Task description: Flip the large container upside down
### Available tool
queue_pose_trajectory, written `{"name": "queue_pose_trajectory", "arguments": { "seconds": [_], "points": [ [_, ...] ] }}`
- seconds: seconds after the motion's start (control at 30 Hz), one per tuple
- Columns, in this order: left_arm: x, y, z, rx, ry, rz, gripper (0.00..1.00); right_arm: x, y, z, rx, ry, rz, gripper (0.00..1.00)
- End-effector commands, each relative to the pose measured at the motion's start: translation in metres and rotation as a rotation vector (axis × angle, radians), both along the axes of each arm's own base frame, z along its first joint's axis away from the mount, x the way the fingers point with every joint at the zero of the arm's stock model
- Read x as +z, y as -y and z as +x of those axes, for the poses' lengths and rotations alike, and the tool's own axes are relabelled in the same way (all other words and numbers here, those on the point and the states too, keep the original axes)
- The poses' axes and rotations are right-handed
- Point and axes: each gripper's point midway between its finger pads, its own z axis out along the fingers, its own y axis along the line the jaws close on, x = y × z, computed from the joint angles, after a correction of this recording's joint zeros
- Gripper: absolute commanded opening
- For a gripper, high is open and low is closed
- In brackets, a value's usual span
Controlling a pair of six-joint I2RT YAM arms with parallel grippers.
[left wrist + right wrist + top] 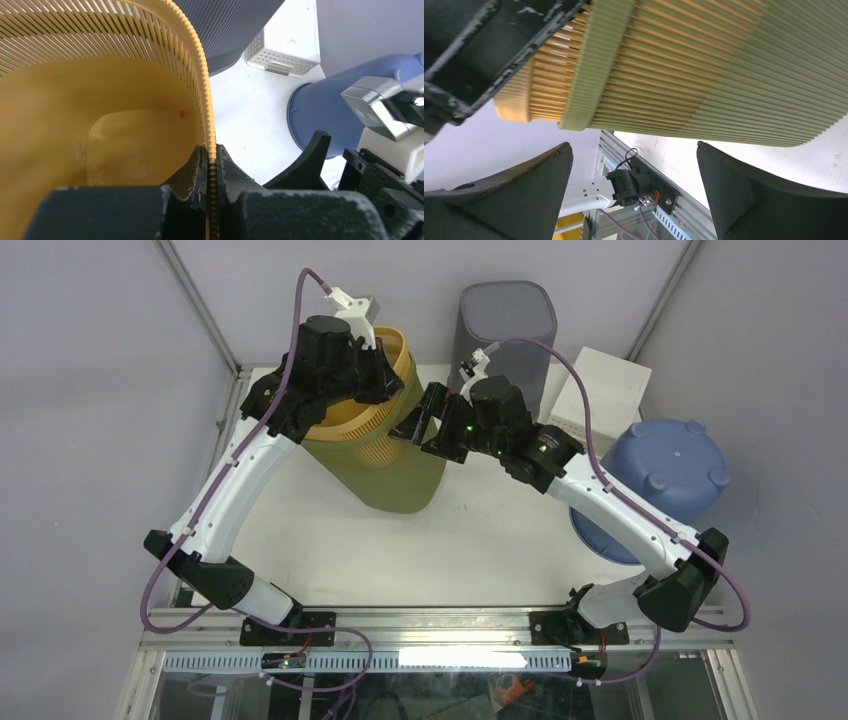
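The large container [400, 475] is an olive-green ribbed bin with a yellow slatted upper part and rim [350, 425]. It stands tilted at the back left of the table, mouth up and leaning toward the left arm. My left gripper [385, 375] is shut on the yellow rim [200, 60], with one finger inside the bin and one outside [211, 165]. My right gripper [418, 422] is open and empty, close beside the bin's upper right side. In the right wrist view its jaws [634, 147] stand wide apart just below the ribbed wall [724, 75], not touching it.
A dark grey bin [505, 330] stands at the back centre. A white perforated box [600, 390] lies to its right. A blue bucket [670, 480] sits upside down at the right, by the right arm. The aluminium frame rail [420, 625] runs along the near edge.
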Motion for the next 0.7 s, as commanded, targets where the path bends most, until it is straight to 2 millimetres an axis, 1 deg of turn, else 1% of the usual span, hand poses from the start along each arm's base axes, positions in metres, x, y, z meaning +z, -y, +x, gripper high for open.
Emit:
{"name": "queue_pose_trajectory", "arguments": {
  "seconds": [0.0,0.07,0.13,0.27,0.33,0.53,0.6,0.67],
  "points": [
    [0.041,0.008,-0.003,-0.015,0.087,-0.144,0.0,0.052,-0.003,0.006,-0.058,0.075,0.121,1.0],
    [0.041,0.011,-0.004,-0.025,0.084,-0.151,0.0,0.057,0.0,0.013,-0.092,0.089,0.12,0.99],
    [0.041,0.013,-0.005,-0.032,0.081,-0.155,0.0,0.056,-0.001,0.02,-0.115,0.087,0.1,1.0],
    [0.041,0.016,-0.007,-0.046,0.078,-0.158,0.0,0.054,-0.011,0.025,-0.11,0.065,0.107,0.99],
    [0.04,0.017,-0.008,-0.054,0.073,-0.159,0.0,0.053,-0.011,0.028,-0.126,0.066,0.12,0.99],
    [0.044,0.019,-0.012,-0.078,0.08,-0.167,0.0,0.028,-0.005,0.039,-0.195,0.034,0.058,0.99],
    [0.05,0.02,-0.015,-0.092,0.09,-0.175,0.0,0.016,-0.002,0.041,-0.214,0.019,0.033,0.98],
    [0.057,0.02,-0.018,-0.103,0.103,-0.183,0.0,0.0,0.002,0.043,-0.237,-0.003,-0.001,0.97]
  ]
}}
